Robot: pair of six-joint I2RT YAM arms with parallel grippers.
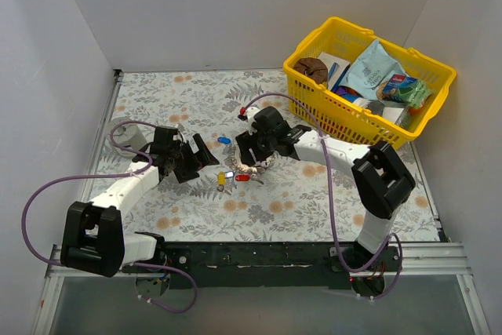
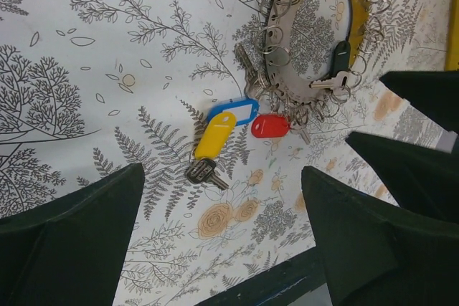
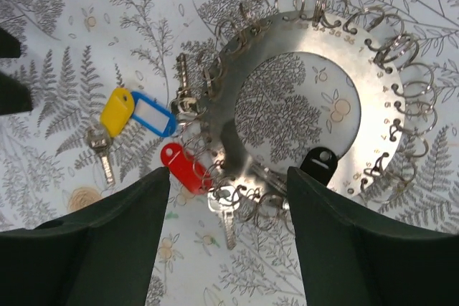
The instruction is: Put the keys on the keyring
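The keyring [image 3: 373, 116] is a flat silver ring plate fringed with several small wire rings. It lies on the patterned cloth and also shows in the top view [image 1: 256, 166] and the left wrist view [image 2: 287, 69]. The yellow key [image 3: 116, 112], blue key [image 3: 153, 114] and red key [image 3: 182, 168] lie at its left edge. The red one touches the small rings; the yellow one [image 2: 214, 135] lies apart. A black-headed key [image 3: 318, 165] hangs on the plate. My right gripper [image 3: 228, 171] is open over the plate's near edge. My left gripper [image 2: 222, 170] is open and empty just short of the yellow key.
A second blue tag [image 1: 224, 140] lies beyond the ring. A yellow basket [image 1: 314, 88] of packets stands at the back right. A grey cylinder [image 1: 125, 132] sits at the far left. White walls enclose the table; its dark front edge [image 2: 272, 284] is near.
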